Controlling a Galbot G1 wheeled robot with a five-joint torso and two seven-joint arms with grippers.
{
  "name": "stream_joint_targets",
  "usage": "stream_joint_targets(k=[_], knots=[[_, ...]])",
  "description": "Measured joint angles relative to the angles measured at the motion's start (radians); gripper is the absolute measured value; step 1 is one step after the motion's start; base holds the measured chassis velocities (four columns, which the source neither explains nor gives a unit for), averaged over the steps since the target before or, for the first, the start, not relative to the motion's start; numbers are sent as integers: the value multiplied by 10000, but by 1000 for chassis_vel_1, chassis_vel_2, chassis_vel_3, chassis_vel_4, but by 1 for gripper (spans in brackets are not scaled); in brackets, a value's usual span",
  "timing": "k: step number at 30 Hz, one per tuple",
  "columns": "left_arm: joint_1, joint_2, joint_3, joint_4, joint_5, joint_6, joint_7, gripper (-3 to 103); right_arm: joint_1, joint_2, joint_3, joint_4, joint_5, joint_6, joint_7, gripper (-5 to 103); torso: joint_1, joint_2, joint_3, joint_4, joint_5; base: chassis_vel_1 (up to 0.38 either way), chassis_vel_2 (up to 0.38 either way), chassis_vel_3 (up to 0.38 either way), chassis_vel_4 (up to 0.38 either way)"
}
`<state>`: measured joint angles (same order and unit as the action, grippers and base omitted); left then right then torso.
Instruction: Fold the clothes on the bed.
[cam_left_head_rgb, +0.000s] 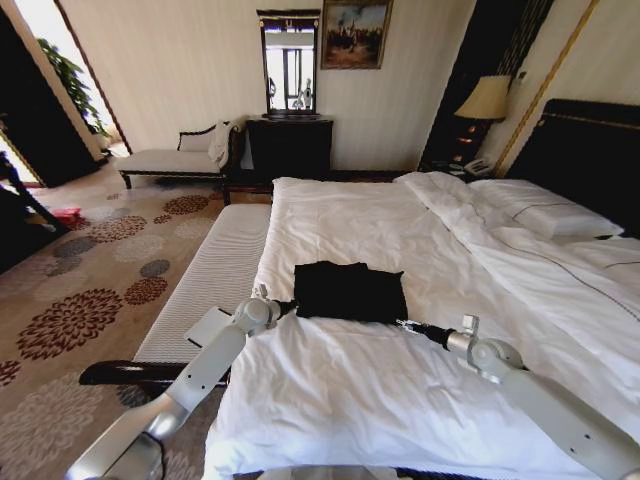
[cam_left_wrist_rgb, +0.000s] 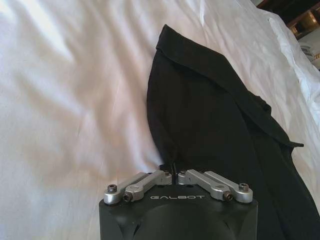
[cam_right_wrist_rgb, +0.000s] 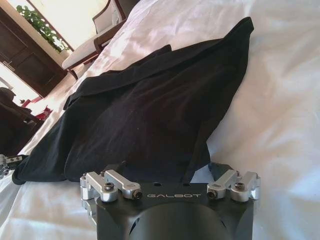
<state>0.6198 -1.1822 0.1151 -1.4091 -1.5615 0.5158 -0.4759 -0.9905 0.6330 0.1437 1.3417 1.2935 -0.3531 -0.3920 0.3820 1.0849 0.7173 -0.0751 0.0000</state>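
Observation:
The clothes (cam_left_head_rgb: 348, 290), one black T-shirt, lie folded into a rough rectangle on the white bed (cam_left_head_rgb: 400, 400), near its foot. My left gripper (cam_left_head_rgb: 287, 306) is at the shirt's near left corner. In the left wrist view the left gripper (cam_left_wrist_rgb: 172, 171) has its links drawn together, shut on the edge of the clothes (cam_left_wrist_rgb: 215, 125). My right gripper (cam_left_head_rgb: 404, 322) is at the near right corner. In the right wrist view the right gripper (cam_right_wrist_rgb: 172, 181) has its links spread, open, with a corner of the clothes (cam_right_wrist_rgb: 150, 115) hanging down between them.
A grey-white ribbed bench (cam_left_head_rgb: 215, 275) runs along the bed's foot on my left. Pillows (cam_left_head_rgb: 545, 215) lie at the headboard on the right. A chaise (cam_left_head_rgb: 175, 160), a dark dresser (cam_left_head_rgb: 290, 145) and a lamp (cam_left_head_rgb: 485, 100) stand by the far wall. Patterned carpet (cam_left_head_rgb: 90, 290) covers the floor.

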Motion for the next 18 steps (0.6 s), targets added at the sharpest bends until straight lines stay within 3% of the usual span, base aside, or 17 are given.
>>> stream_joint_targets(k=[3,9,12,14,17,18], knots=[[8,7,2,-3,8,-1,28,0,75,43,-87,-33,-17,0,12,79,1,0,0,-1,0,0,0,0,0],[-35,-14,73,76,73,-12,81,0,76,101,-108,-58,-72,0,19,62,0,0,0,-1,0,0,0,0,0],[-64,-40,109,124,152,-62,135,0,70,102,-89,-52,-79,6,21,46,0,0,0,-1,0,0,0,0,0],[-66,-43,110,130,168,-70,138,0,68,100,-80,-49,-79,8,20,46,0,0,0,-1,0,0,0,0,0],[-77,-31,151,136,299,-73,159,0,67,82,-43,-42,-79,24,25,30,0,0,0,-1,0,0,0,0,0],[-77,-31,151,136,299,-73,159,0,67,82,-43,-42,-79,24,25,30,0,0,0,-1,0,0,0,0,0]])
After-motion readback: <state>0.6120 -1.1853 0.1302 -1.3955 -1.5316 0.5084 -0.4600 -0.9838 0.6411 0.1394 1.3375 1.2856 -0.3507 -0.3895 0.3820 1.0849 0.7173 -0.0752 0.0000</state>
